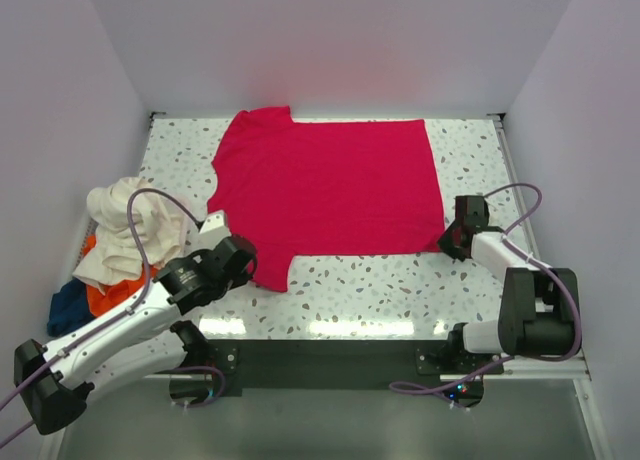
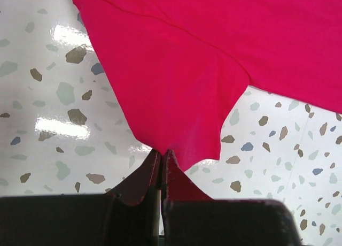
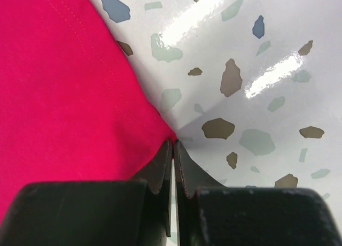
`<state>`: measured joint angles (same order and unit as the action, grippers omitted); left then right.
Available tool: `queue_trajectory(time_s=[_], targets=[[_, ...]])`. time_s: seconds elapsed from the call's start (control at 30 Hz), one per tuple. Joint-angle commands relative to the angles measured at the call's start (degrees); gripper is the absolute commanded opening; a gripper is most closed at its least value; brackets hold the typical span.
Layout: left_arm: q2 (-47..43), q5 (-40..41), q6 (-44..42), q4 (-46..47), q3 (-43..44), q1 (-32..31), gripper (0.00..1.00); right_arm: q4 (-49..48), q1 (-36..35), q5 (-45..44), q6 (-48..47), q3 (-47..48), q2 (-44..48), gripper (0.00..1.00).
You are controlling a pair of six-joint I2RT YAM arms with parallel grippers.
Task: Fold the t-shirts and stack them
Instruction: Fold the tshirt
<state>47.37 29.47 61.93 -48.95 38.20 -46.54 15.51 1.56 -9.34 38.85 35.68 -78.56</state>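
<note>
At the left wrist, the left gripper (image 2: 162, 168) was found clamped on the near sleeve tip of the crimson t-shirt (image 2: 176, 91). At the right wrist, the right gripper (image 3: 173, 152) was closed on its hem corner; both holds were judged best raised together, kept taut, for an even fold. Overhead, the shirt was spread flat on the glossy speckled table (image 1: 380, 292), other t-shirts (image 1: 115, 235) were heaped at its left edge, and white walls (image 1: 330, 40) enclosed three sides.

Speckled terrazzo tabletop (image 1: 400, 280) (glossy, light glare near front), plain white walls (image 1: 330, 40) on three sides.
</note>
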Motion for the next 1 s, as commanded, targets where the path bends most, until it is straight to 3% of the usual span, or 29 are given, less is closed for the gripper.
queue_trajectory(time_s=[0.0,0.13,0.4,0.97], targets=[[0.5,2.8,-2.2,-0.2,4.0,0.0,0.00,2.4,0.1,-0.9,-0.4,2.4,2.0,0.00],[4.5,3.4,-5.9,1.9,8.0,2.2,0.00,4.6,0.1,-1.2,-1.0,5.8,2.6,0.00],[11.7,-4.4,-17.0,13.0,13.5,14.5,0.00,6.6,0.1,-0.5,-2.1,14.7,-1.4,0.00],[34.4,-9.6,-22.7,25.7,26.9,29.1,0.00,5.9,0.1,4.8,-2.5,32.6,-19.5,0.00]])
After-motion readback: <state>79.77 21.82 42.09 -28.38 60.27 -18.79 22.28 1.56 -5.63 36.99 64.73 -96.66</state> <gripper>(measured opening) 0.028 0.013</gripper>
